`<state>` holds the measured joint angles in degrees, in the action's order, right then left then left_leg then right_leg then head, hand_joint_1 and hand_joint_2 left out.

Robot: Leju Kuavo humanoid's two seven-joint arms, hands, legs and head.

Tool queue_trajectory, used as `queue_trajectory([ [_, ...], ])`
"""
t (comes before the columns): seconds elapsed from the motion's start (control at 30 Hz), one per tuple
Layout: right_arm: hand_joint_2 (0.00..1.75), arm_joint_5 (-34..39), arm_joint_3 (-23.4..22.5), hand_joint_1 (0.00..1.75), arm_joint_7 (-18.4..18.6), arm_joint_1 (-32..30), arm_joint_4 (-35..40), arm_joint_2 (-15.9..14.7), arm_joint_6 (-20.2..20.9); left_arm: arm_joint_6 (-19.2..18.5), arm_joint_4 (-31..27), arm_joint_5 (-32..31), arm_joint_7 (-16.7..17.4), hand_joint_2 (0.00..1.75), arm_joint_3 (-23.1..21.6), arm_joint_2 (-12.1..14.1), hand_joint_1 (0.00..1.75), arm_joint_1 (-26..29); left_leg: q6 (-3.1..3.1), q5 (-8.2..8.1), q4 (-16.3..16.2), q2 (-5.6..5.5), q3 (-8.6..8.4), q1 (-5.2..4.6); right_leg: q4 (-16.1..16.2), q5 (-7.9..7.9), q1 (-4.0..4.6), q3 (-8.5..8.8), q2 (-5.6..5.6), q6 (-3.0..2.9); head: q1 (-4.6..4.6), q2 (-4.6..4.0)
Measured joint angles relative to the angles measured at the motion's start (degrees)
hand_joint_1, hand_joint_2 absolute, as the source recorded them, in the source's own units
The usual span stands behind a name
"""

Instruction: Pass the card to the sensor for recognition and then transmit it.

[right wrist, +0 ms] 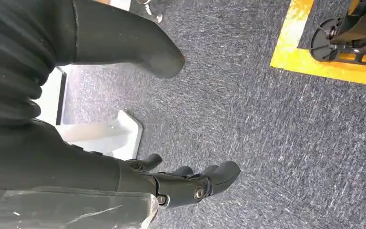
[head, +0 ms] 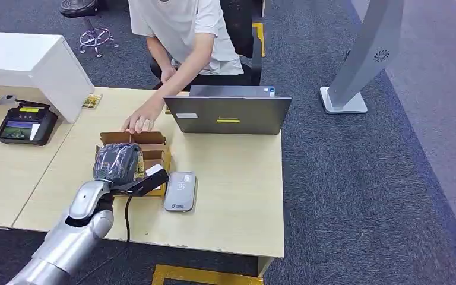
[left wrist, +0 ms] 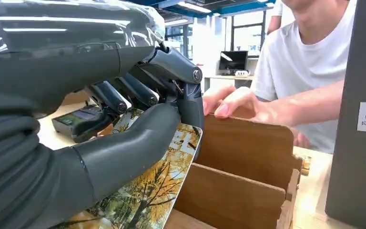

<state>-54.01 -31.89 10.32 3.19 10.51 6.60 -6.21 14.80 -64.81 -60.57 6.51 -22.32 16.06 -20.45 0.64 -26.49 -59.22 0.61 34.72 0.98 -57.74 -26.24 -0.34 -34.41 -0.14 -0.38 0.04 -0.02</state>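
My left hand (head: 116, 162) hovers over the brown slotted card holder (head: 152, 155) on the table. In the left wrist view its thumb (left wrist: 138, 143) and dark fingers (left wrist: 124, 93) pinch a card (left wrist: 164, 183) printed with yellow autumn trees, which stands tilted in front of the holder's wooden dividers (left wrist: 248, 157). The grey card sensor (head: 180, 191) lies flat on the table just right of the holder. A person's hand (head: 138, 123) rests on the holder's far edge. My right hand (right wrist: 190, 183) hangs over the carpet with nothing in it, thumb and fingers apart.
A person in a white shirt (head: 184, 29) sits behind the table. An open grey laptop (head: 228, 114) stands at the table's far edge. A black payment terminal (head: 22, 126) and a white box (head: 29, 59) are at the left. A grey kiosk stand (head: 356, 65) rises from the carpet at the right.
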Motion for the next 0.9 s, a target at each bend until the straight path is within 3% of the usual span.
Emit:
queue_trajectory([
  [0.27,1.75,-0.04,0.00,0.00,0.00,0.05,0.02,0.04,0.00,0.26,-0.31,-0.11,-0.02,1.75,0.57,-0.15,1.75,0.10,0.00,0.00,0.00,0.00,0.00,0.00,0.00,0.00,0.00,0.00,0.00,0.00,0.00,0.00],
  [0.5,1.75,-2.25,0.00,0.00,-0.18,0.12,0.02,0.07,0.22,5.23,0.09,-2.23,-1.88,1.75,0.81,-0.28,1.75,-2.32,0.00,0.01,-0.01,-0.07,0.06,0.02,0.00,0.00,0.01,-0.04,-0.09,0.00,0.00,0.00],
  [0.63,1.75,-4.50,0.09,0.00,0.20,0.73,0.04,0.22,1.23,9.91,5.30,-4.18,-3.65,1.75,0.81,-1.27,1.75,-10.95,0.05,0.17,-0.02,-0.24,0.09,0.03,0.00,0.07,0.01,-0.04,-0.24,-0.03,-0.04,0.00],
  [0.77,1.75,-7.08,1.05,0.00,1.07,2.47,0.07,0.57,2.49,16.51,18.08,-7.10,-4.20,1.75,0.79,-2.95,1.75,-24.49,0.08,0.28,-0.03,-0.24,0.10,0.04,-0.04,0.24,0.03,-0.05,-0.25,-0.13,-0.02,0.00],
  [0.9,1.75,-8.00,1.92,0.00,1.46,3.67,0.07,1.01,3.17,17.94,27.90,-8.61,-4.13,1.75,0.79,-4.46,1.75,-34.61,0.14,0.32,-0.04,-0.24,0.09,0.04,-0.05,0.29,0.03,-0.06,-0.21,-0.06,-0.04,0.00],
])
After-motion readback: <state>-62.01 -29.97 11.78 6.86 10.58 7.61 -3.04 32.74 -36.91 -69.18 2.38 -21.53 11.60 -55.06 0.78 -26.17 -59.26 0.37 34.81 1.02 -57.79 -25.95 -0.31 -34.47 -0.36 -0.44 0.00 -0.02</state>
